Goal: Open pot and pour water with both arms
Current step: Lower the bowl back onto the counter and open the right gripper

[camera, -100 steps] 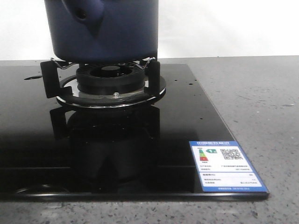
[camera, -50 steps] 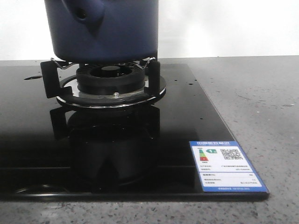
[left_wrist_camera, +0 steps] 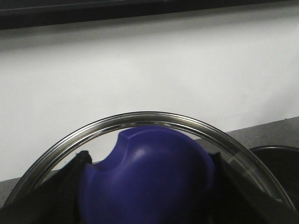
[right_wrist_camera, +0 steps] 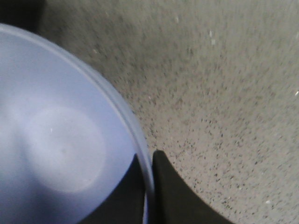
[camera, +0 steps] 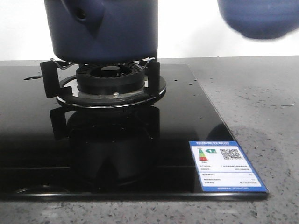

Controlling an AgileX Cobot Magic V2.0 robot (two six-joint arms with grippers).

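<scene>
The dark navy pot (camera: 107,32) stands on the gas burner (camera: 110,77), its stubby handle (camera: 86,14) facing the camera; its top is cut off by the frame. In the left wrist view my left gripper (left_wrist_camera: 147,163) is shut on the blue knob (left_wrist_camera: 149,186) of a glass lid with a steel rim (left_wrist_camera: 149,115), held up in front of a white wall. My right gripper (right_wrist_camera: 148,172) is shut on the rim of a lighter blue bowl (right_wrist_camera: 60,140), one finger inside and one outside. The bowl (camera: 261,18) hangs in the air at the top right of the front view. Neither arm shows in the front view.
The burner sits on a black glass cooktop (camera: 187,121) with a blue and white energy label (camera: 226,165) at its front right corner. Speckled grey countertop (camera: 261,102) lies to the right and shows under the bowl (right_wrist_camera: 224,93). A white wall is behind.
The lighter blue bowl has come into the front view at the top right, where only wall showed before. The pot and burner have not moved.
</scene>
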